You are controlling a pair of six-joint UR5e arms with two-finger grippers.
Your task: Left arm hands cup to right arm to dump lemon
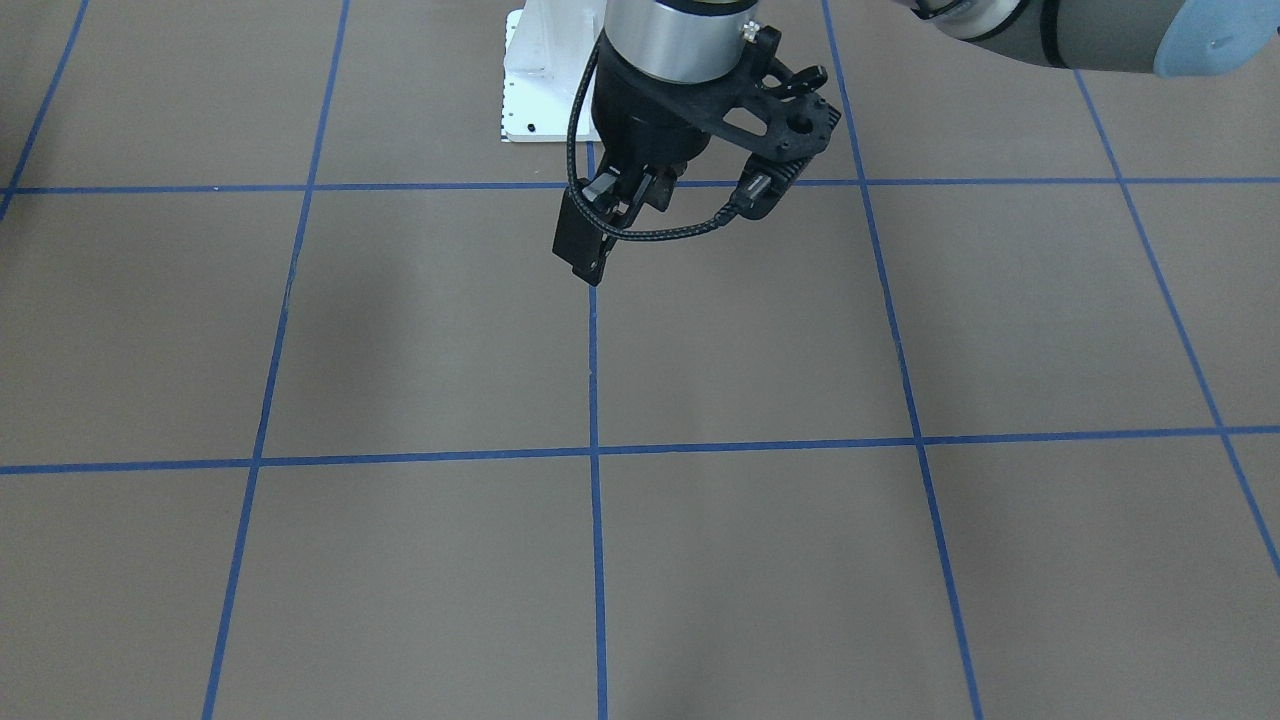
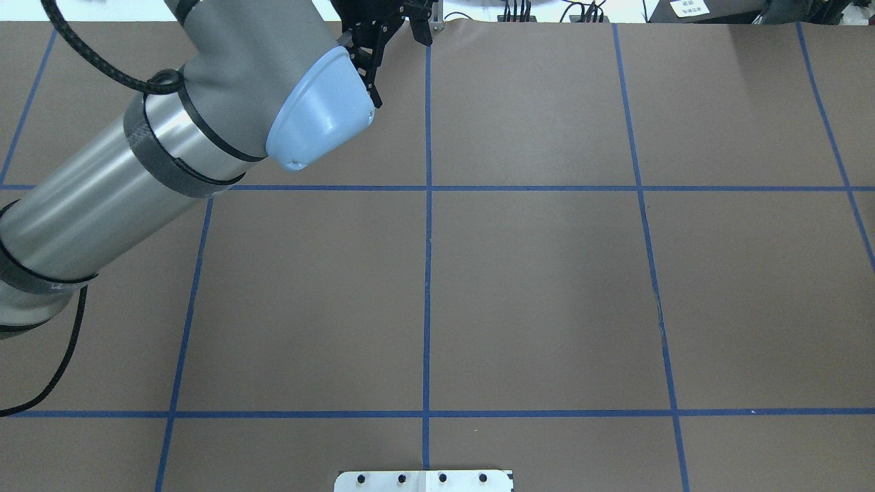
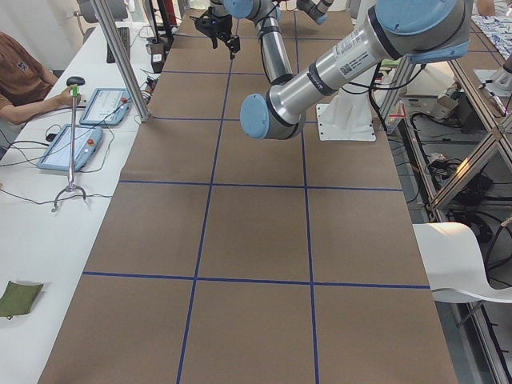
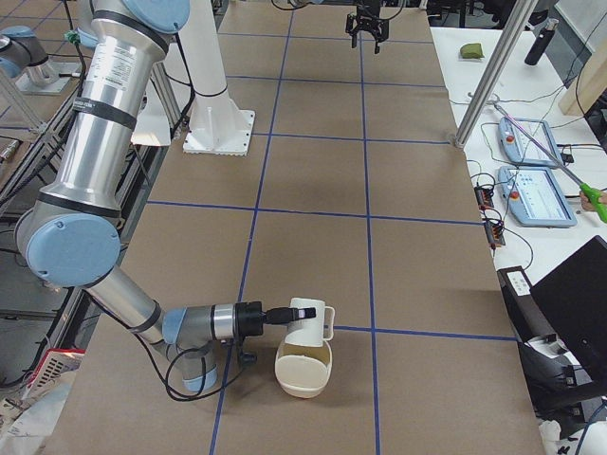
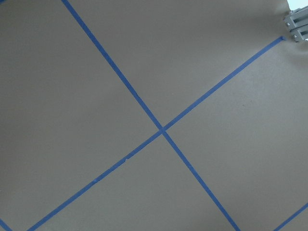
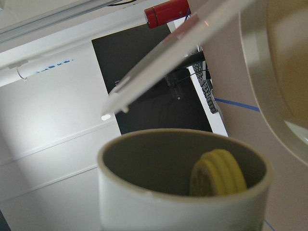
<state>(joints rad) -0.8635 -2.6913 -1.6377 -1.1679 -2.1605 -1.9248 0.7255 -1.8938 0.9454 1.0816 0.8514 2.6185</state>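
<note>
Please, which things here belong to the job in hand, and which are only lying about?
Job: cup, lemon inside it, cream bowl close by, right arm, left arm.
Lying about: blue tablets, green pouch.

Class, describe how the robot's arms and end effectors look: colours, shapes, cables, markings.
Both are silver-grey tubes with light-blue joint caps and printed labels. The left arm has a perforated black wrist bracket and a braided black cable; the left end effector is narrow and black. The right arm has a black right end effector.
</note>
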